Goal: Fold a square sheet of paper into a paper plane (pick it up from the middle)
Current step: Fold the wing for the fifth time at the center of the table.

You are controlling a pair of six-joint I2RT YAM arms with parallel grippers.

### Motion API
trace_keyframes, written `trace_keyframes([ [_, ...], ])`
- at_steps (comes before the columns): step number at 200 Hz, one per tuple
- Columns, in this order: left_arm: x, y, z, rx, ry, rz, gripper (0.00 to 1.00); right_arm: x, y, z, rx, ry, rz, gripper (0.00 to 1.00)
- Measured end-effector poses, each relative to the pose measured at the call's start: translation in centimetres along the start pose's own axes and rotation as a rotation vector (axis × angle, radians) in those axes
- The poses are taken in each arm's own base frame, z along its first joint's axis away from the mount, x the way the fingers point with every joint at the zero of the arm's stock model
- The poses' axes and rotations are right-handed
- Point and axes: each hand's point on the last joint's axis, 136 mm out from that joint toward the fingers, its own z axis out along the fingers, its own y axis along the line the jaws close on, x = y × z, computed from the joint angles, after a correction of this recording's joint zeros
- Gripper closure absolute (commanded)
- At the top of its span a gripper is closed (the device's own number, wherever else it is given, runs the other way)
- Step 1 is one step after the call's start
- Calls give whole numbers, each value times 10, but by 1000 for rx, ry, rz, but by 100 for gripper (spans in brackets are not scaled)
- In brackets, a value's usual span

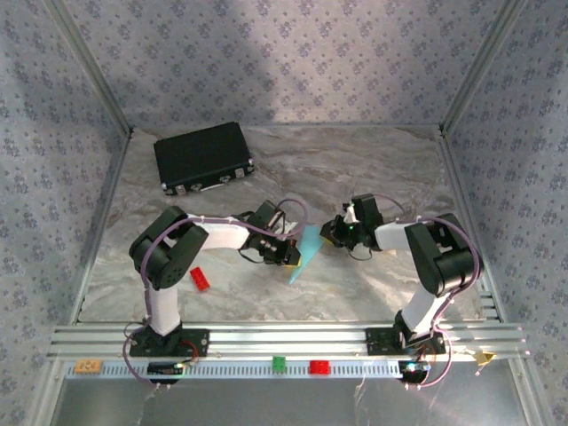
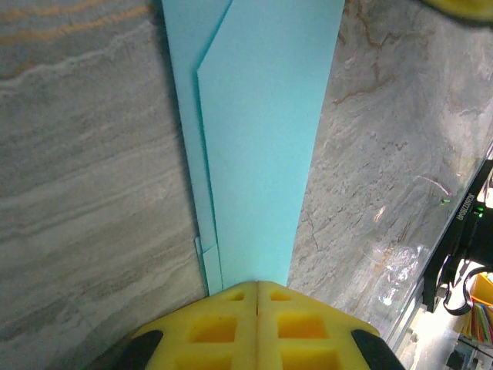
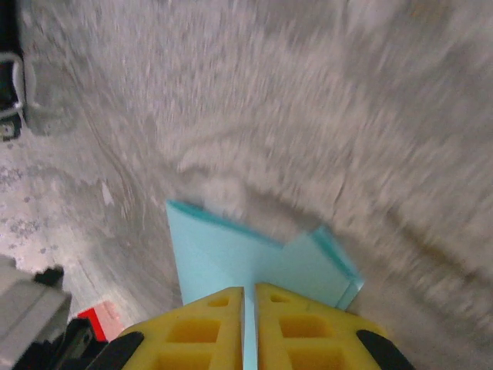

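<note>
**One robot arm pinches a folded light-blue paper at mid-bench**

Seen from above, the L and R arms reach inward and meet near the centre of the grey marbled bench (image 1: 382, 169). Between them sits the light-blue paper (image 1: 306, 251), a narrow pointed sliver w/ its tip toward the near edge.

From the L wrist, the paper is a long, slim strip running away from the camera. It has stacked layers, w/ a slanted fold edge at the far end and thinner layer edges peeking out along its left side. The yellow left fingers (image 2: 223, 324) are pressed together, clamped on the strip's near end.

The R wrist view is blurred. There the paper looks squat, w/ a notch in its top edge and doubled layers at the right corner. The yellow right fingers (image 3: 208, 331) are almost together, w/ the paper visible in the slim gap.

Can't tell if the paper touches the bench.

A black case (image 1: 204, 157) lies far left, and a small red brick (image 1: 200, 279) lies by the L arm. Both are well apart from the paper.
</note>
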Motion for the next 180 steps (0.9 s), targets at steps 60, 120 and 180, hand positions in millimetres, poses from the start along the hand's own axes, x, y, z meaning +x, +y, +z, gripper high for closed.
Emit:
trace_keyframes([
  [60, 0, 0, 1, 6, -4, -11, 100, -40, -12, -10, 3, -70, 34, 85],
  [120, 0, 0, 1, 11, -11, -34, 100, -39, 3, -34, -23, -138, -4, 76],
  [180, -1, -1, 0, 14, -45, -70, 100, 7, 29, -43, -21, -136, -89, 74],
])
